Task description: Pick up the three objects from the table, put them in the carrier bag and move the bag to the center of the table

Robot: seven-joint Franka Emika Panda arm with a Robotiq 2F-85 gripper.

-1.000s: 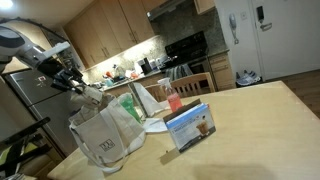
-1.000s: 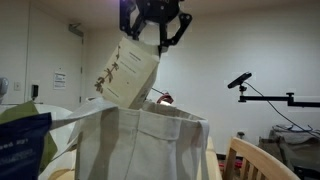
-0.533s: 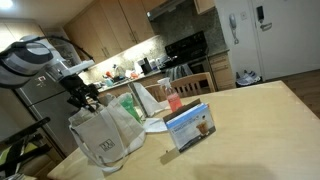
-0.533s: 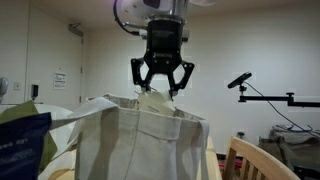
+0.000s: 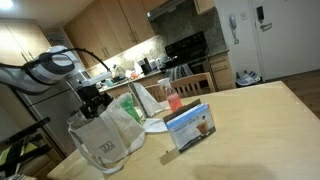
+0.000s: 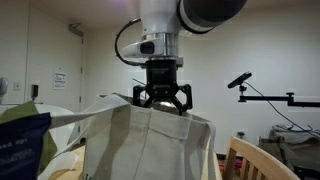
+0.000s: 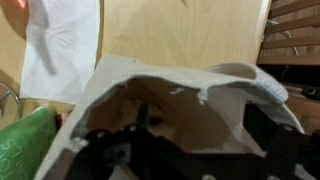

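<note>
Gripper is straight over the bag, pointing down, with its tips inside the mouth, below the rim. Fingers are spread wide with nothing visible between them, so it reads as open and empty. An exterior view agrees: the arm comes in from the fridge side and the gripper sits at the top of the bag. The bag stands upright with its mouth open, near one end of the table and well off centre, dark logo facing the camera. The wrist view looks straight down into the bag. Its rim is a ragged pale oval and the inside is brownish and shadowed, so I can't tell what's in there. Dark fingers show at the bottom of that view, inside the rim line. The blue carton stands upright on the table, near the bag but apart from it, drink picture toward the camera. A pink bottle stands behind the carton. A green packet is just beside the bag; I can't tell if they touch. The wrist view shows the same green packet in its lower corner. A white sheet lies flat on the table beyond the bag. A chair back shows past the bag.
</note>
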